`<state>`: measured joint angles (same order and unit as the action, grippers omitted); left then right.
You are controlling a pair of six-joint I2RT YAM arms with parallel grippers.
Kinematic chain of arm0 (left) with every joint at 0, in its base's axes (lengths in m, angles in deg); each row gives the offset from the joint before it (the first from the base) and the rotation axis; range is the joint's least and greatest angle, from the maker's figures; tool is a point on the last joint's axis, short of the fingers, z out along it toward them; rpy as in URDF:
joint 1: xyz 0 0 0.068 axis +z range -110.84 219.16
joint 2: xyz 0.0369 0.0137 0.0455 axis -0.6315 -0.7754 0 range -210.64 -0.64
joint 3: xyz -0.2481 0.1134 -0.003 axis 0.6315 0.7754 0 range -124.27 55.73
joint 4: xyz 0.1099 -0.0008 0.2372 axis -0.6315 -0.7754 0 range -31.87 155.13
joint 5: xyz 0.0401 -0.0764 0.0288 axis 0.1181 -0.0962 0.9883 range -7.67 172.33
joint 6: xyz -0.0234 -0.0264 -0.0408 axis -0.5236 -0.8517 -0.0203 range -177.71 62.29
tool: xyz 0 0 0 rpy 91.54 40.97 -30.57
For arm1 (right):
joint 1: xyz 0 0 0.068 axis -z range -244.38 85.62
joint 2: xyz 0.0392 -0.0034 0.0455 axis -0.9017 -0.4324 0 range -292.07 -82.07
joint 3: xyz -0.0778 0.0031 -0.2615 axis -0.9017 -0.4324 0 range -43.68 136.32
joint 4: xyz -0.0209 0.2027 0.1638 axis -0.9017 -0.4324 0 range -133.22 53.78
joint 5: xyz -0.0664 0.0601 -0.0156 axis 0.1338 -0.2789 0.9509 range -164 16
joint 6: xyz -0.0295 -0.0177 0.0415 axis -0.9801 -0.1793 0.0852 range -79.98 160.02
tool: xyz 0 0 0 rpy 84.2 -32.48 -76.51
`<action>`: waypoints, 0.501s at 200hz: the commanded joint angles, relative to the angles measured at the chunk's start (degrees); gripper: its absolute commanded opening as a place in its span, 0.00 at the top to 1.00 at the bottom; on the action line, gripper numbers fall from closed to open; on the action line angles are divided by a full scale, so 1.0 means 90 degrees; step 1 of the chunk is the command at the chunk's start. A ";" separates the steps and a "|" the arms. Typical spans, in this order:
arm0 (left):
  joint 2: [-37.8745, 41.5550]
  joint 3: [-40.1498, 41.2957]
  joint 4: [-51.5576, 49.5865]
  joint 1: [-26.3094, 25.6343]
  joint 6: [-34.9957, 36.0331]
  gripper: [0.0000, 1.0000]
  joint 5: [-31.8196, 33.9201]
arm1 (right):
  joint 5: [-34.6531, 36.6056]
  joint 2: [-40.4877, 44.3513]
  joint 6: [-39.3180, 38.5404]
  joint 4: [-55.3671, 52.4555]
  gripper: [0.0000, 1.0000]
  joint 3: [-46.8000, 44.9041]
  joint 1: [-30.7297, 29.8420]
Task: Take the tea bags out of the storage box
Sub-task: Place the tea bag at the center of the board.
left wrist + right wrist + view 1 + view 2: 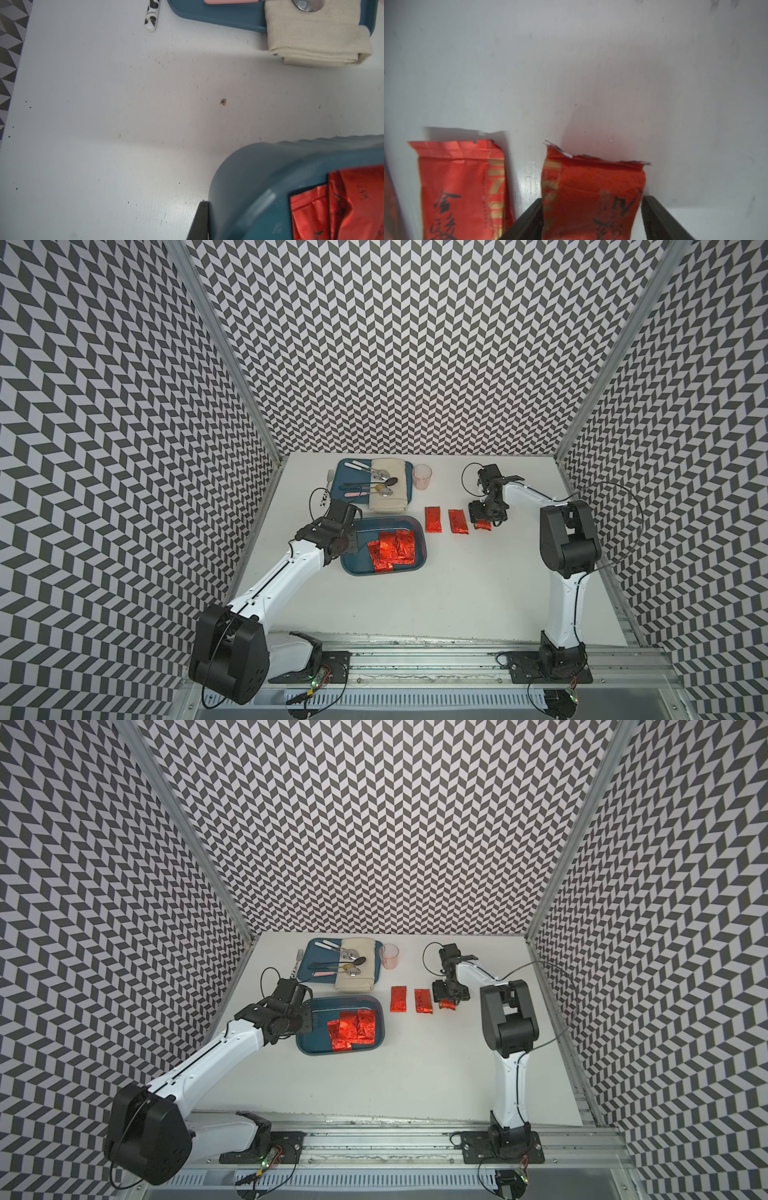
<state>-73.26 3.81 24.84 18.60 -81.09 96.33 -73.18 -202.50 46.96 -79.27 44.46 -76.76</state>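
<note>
In both top views your left gripper (351, 543) sits at the storage box (384, 521) rim, with a pile of tea bags (392, 551) inside. Two more bags (433, 519) lie on the table (415, 605) beside the box, and a third tea bag (484, 526) lies under your right gripper (482, 519).

In the left wrist view, one finger (201, 220) rests against the box's outer wall and the jaws are closed.

In the right wrist view, the fingers (527, 220) stand apart, flanking that third tea bag.

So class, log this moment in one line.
left pincer shut on storage box; right pincer astride tea bag, grip unclear; more bags boxed
</note>
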 commanded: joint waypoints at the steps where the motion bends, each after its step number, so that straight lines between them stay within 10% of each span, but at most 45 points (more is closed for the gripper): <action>1: 0.0105 0.0005 0.0209 -0.0014 0.0038 1.00 -0.0100 | -0.0179 0.0156 0.0039 0.0034 0.32 -0.0299 -0.0040; 100: 0.0118 0.0017 0.0213 -0.0079 0.0036 1.00 -0.0101 | -0.0325 0.0713 0.0129 0.0203 0.47 -0.0974 -0.0066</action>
<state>-73.26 3.81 24.86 18.45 -80.89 96.09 -75.00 -197.49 47.18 -77.83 37.13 -76.92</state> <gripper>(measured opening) 0.078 0.535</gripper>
